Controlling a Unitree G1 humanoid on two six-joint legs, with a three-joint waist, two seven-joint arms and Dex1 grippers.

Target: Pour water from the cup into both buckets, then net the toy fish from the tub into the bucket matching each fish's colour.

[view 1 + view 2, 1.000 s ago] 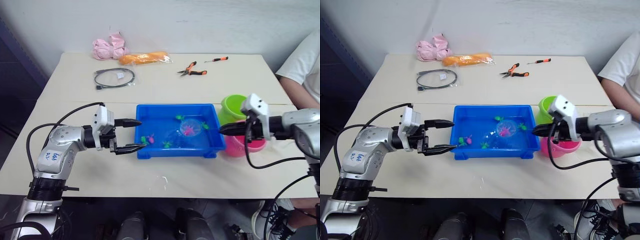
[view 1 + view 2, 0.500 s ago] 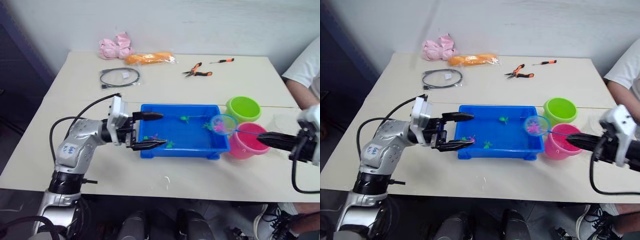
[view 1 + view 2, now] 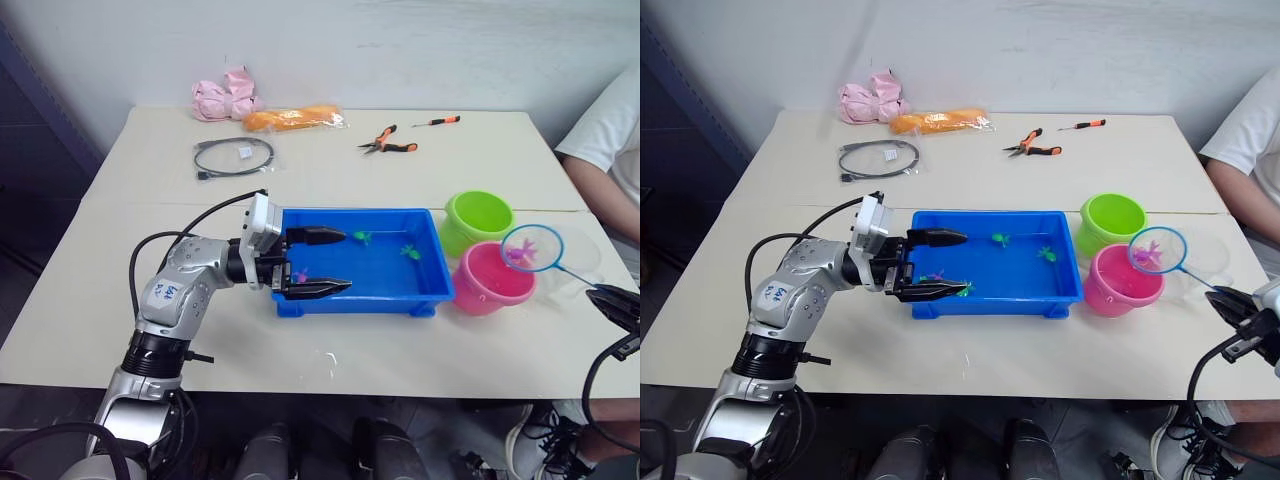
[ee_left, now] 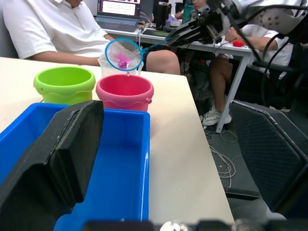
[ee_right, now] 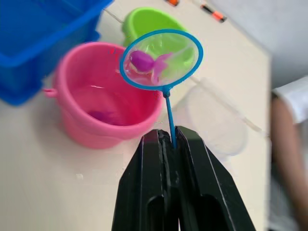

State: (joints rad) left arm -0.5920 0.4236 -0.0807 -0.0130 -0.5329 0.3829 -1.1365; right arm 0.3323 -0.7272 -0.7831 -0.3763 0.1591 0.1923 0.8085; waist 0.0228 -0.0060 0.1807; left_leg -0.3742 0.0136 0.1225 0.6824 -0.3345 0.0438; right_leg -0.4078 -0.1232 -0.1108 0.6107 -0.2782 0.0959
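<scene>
Above the pink bucket (image 5: pixel 108 108) your right tool (image 5: pixel 169 139) pinches the net (image 5: pixel 161 57) holding a magenta fish (image 5: pixel 144 61), while your left tool (image 3: pixel 322 262) gapes wide over the tub (image 3: pixel 425 290)

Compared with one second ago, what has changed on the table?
The right claw lifted the net out of the tub with a pink fish in it and carried it over the pink bucket. The left claw stays open at the tub's near-left corner. Both buckets and the green fish are unmoved.
</scene>
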